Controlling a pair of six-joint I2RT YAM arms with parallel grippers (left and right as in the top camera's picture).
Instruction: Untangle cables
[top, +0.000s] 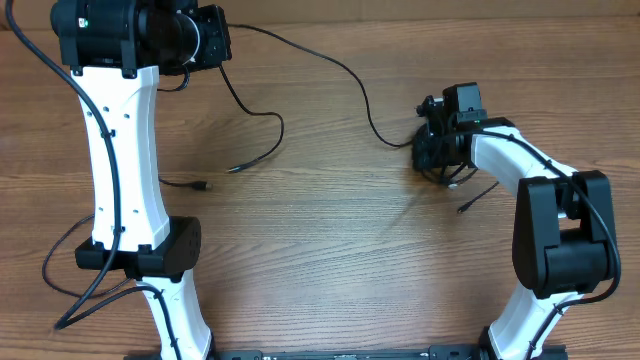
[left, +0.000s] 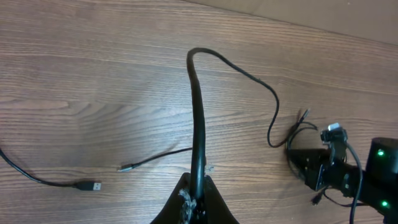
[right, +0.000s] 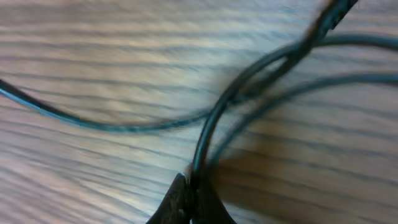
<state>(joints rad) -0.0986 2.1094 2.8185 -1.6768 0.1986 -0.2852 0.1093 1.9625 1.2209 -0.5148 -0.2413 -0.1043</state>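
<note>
Several thin black cables lie on the wooden table. My left gripper (top: 224, 38) (left: 198, 194) sits at the far left, shut on one cable (left: 196, 112). That cable (top: 340, 72) arcs to the right and runs down to my right gripper (top: 433, 158) (left: 314, 169). In the right wrist view my right gripper (right: 191, 193) is shut on a cable (right: 208, 134) where several strands cross (right: 249, 90) close to the tabletop. The other end of the cable (top: 272, 130) in the left gripper loops to a silver-tipped plug (top: 235, 169) (left: 124, 168). A loose plug end (top: 464, 208) lies just in front of the right gripper.
A cable with a USB plug (top: 200, 185) (left: 91, 185) lies beside the white left arm (top: 122, 150). Thick black wires (top: 70, 290) trail from the left arm's base. The right arm (top: 555, 230) stands at the right edge.
</note>
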